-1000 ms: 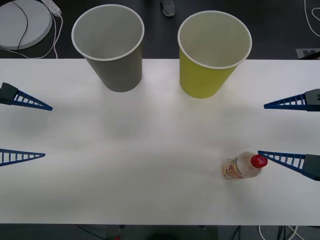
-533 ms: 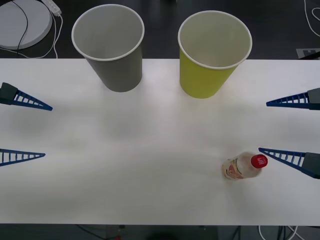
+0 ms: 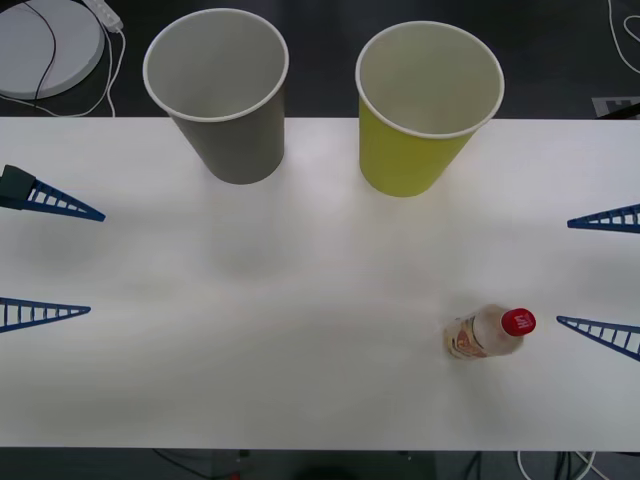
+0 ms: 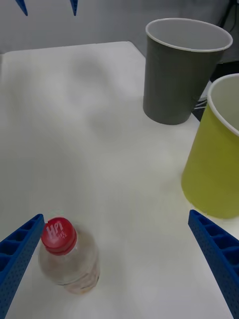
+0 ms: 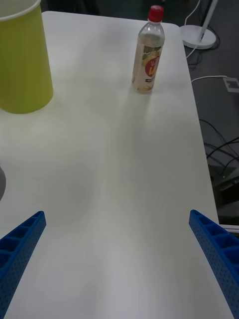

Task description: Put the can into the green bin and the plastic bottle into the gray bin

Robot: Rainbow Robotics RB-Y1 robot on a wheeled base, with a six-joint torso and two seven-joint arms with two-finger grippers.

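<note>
Gray bin (image 3: 218, 95), green bin (image 3: 428, 105) side by side, plastic bottle (image 3: 487, 334) upright nearer

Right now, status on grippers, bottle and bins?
Left gripper open, parked at table's left edge. Right gripper open, beside the plastic bottle. Bottle upright, ungrasped. Gray bin and green bin upright; nothing between.

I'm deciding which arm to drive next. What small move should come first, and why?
Probably ease the right end effector toward the plastic bottle, centring it between the open fingers. The bottle stands upright on the table just off one fingertip, nearer the green bin than the gray bin it belongs in. The left end effector sits open at the left edge.
</note>
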